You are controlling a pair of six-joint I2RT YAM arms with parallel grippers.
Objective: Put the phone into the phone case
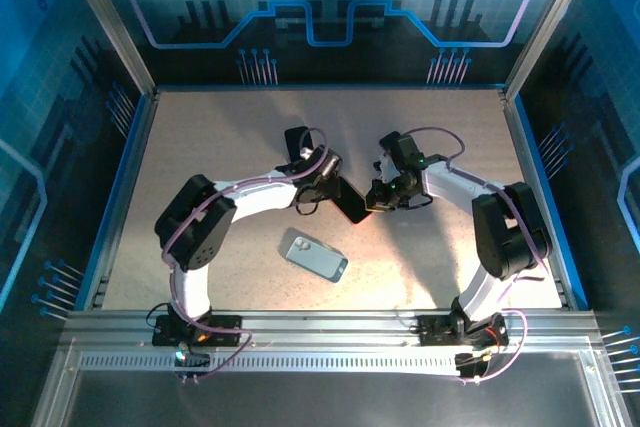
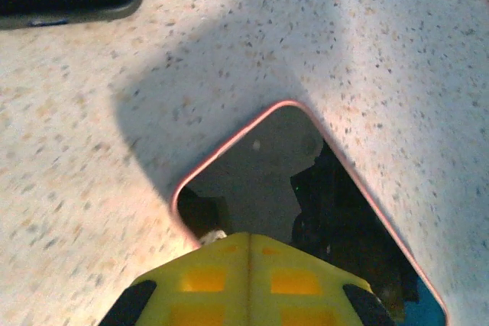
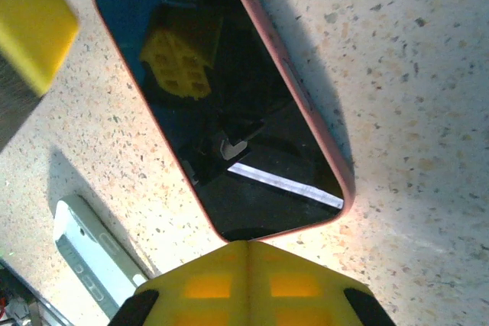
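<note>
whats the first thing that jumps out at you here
A dark phone with a pink rim sits mid-table, caught between the two arms, with the shut left gripper and the shut right gripper at its opposite ends. Its broad shadow in the wrist views suggests it is tilted or lifted. The pale phone case lies empty nearer the arm bases.

phone (image 3: pixel 221 112): black, pink rim | phone case (image 1: pixel 316 256): pale grey | table (image 1: pixel 230 137): beige speckled
</note>
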